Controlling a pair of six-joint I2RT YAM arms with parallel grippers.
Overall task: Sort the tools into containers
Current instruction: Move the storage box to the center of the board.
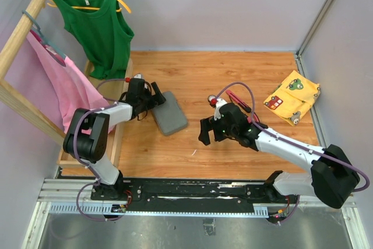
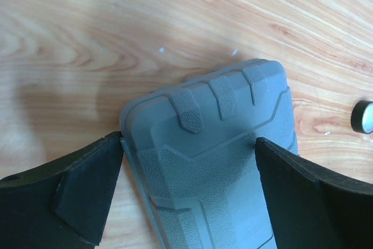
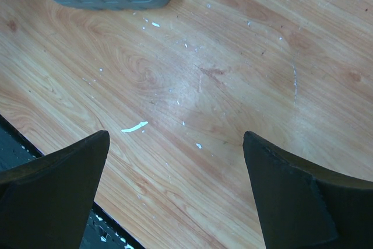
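Case (image 2: 215,161) cut by bottom edge; disc (image 2: 363,116) cut at right; tools (image 1: 238,98) half hidden behind right arm (image 1: 285,144).

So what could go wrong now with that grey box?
The grey case is shut, and the left gripper is over one end with open jaws, so squeezing might just push it sideways. The round disc lies loose nearby and could get knocked away. The right gripper is open over the table, so nothing steadies the case.
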